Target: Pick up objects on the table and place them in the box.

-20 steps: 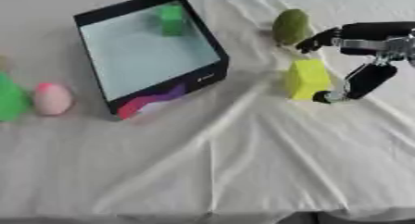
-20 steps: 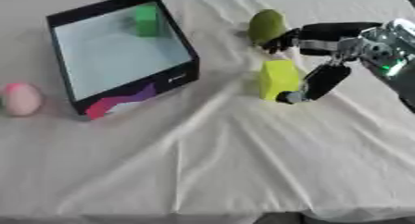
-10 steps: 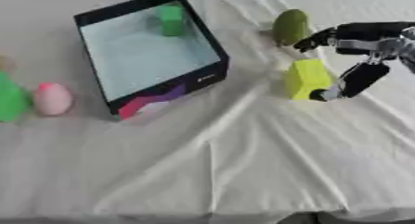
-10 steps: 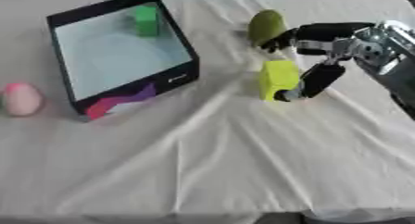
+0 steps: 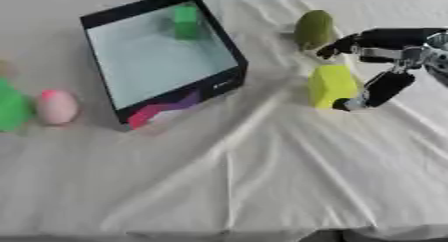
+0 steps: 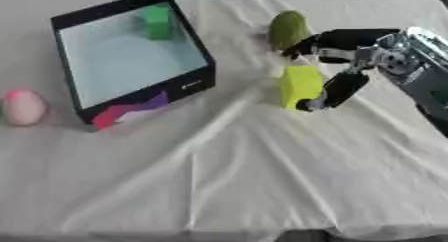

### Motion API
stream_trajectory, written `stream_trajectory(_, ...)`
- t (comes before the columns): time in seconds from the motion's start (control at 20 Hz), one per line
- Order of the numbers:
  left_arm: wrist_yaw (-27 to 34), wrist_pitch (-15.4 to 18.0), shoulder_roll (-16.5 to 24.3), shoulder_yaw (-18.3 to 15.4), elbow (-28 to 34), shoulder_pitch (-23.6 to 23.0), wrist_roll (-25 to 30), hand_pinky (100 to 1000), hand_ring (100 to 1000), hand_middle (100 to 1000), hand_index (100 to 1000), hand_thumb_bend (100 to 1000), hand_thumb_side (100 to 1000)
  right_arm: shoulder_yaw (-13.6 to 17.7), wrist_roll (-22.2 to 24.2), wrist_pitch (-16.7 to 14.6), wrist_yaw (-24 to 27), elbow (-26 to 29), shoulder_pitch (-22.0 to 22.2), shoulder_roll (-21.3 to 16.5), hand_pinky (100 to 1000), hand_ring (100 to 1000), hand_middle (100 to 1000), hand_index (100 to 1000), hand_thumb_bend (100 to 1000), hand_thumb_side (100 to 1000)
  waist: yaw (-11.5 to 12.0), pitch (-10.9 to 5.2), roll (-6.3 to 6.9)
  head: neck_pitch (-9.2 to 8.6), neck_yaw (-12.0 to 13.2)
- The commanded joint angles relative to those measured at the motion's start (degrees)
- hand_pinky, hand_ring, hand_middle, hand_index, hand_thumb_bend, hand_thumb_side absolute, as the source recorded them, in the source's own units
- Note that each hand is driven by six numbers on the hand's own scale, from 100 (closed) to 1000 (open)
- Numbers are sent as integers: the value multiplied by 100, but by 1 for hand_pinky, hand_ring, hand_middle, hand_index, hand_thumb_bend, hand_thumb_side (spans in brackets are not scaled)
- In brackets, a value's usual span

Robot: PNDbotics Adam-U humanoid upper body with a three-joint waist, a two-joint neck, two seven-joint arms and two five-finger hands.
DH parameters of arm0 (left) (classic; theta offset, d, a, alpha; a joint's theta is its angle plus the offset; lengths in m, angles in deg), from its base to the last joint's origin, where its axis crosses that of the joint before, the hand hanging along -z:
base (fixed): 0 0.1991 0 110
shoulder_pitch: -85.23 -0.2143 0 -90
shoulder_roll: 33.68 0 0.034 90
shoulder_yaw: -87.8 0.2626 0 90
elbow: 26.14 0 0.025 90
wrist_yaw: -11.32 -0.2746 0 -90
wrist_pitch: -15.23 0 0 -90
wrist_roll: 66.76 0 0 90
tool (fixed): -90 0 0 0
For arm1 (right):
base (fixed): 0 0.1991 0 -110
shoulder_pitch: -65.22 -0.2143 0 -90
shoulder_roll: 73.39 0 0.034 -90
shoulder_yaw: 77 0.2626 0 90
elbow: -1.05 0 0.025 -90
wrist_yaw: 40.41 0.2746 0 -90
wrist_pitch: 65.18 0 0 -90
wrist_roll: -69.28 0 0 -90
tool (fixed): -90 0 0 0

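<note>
Yellow block (image 5: pixel 331 85) on white cloth (image 5: pixel 262 171), right of box (image 5: pixel 162 56). Right hand (image 6: pixel 363 61) around block: fingers spread, thumb tip at lower right edge, other fingers above near top; contact unclear. Olive-green fruit (image 5: pixel 313 28) just behind block. Green block (image 5: pixel 185 22) inside box, far corner. Pink egg (image 5: pixel 57 106) and green thing (image 5: pixel 12 107) left of box.

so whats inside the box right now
One green block sits in the box at its far end, on the pale floor. The rest of the floor shows bare. The strip just behind the near wall is hidden by that wall.
</note>
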Motion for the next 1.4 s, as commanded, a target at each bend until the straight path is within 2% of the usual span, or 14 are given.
stream_trajectory(0.05, -14, 8, 129, -22, 90, 52, 23, 784, 839, 763, 755, 100, 785, 49, 17, -42, -80, -111, -110, -87, 991, 937, 887, 1000, 446, 401, 4, -17, 59, -82, -19)
stream_trajectory(0.55, -29, 3, 121, -8, 94, 45, 49, 783, 841, 764, 754, 100, 787, 96, -229, -55, -179, -360, -157, -6, 988, 933, 883, 998, 447, 408, -9, 11, 76, -112, -13)
stream_trajectory(1.15, -25, 3, 110, -3, 102, 59, 66, 784, 843, 765, 754, 100, 787, 103, -77, -347, -318, -1073, -274, 132, 982, 928, 872, 967, 446, 393, 2, 45, 89, -126, -27)
stream_trajectory(1.4, -36, -2, 108, 13, 106, 64, 86, 784, 844, 765, 754, 100, 787, 98, -73, -349, -300, -1214, -351, 206, 976, 920, 856, 949, 447, 372, 8, 53, 94, -139, -28)
